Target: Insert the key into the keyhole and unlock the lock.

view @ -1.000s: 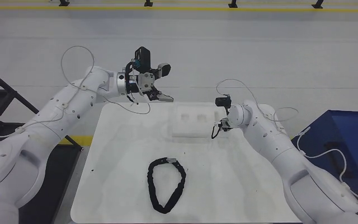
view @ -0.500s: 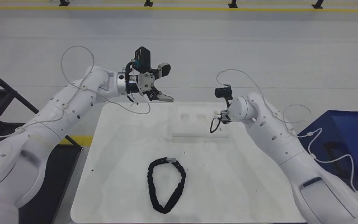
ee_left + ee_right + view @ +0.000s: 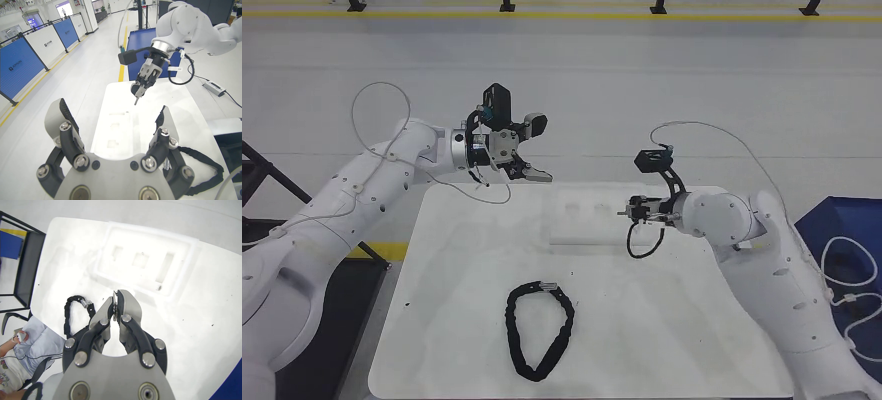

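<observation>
Right end effector (image 3: pixel 115 298) pinched the key (image 3: pixel 114 311) (left end effector (image 3: pixel 113 108) gaped, empty); blade needed squaring to the lock (image 3: pixel 532 290) keyhole before insertion.

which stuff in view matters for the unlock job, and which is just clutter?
Job:
- key, pinched in the right pincer
- black chain lock, lying on the table

Lying about:
- white foam tray
- blue bin, off the table

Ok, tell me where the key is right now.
The key is pinched in the right gripper, above the table at the white foam tray's right end, with the black chain lock lying nearer the robot.
</observation>
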You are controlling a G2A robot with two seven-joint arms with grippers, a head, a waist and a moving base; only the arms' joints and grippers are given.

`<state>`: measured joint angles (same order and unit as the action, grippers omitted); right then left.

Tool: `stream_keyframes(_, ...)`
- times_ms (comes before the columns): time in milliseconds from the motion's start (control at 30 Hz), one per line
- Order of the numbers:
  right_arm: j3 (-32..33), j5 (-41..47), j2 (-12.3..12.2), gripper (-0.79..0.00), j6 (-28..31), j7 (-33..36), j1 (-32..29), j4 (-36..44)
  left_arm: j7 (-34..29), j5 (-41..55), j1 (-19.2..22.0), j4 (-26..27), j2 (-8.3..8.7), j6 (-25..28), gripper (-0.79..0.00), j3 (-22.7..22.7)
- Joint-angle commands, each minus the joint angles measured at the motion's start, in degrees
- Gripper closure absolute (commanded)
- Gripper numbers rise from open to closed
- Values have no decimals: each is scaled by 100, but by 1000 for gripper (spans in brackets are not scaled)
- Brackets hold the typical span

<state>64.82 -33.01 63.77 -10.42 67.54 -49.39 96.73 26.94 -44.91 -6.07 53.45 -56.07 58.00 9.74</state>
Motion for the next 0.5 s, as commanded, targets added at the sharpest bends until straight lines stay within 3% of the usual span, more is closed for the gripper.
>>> stream_keyframes(0,222,285,-29,0,145,-105,-219,207,0,0,0,0,0,0,-785,0)
stream_keyframes(167,669,1058,-85,0,695,-279,-586,518,0,0,0,0,0,0,-785,0)
stream_keyframes(467,1235,1927,-160,0,979,-584,-1136,806,0,0,0,0,0,0,-785,0)
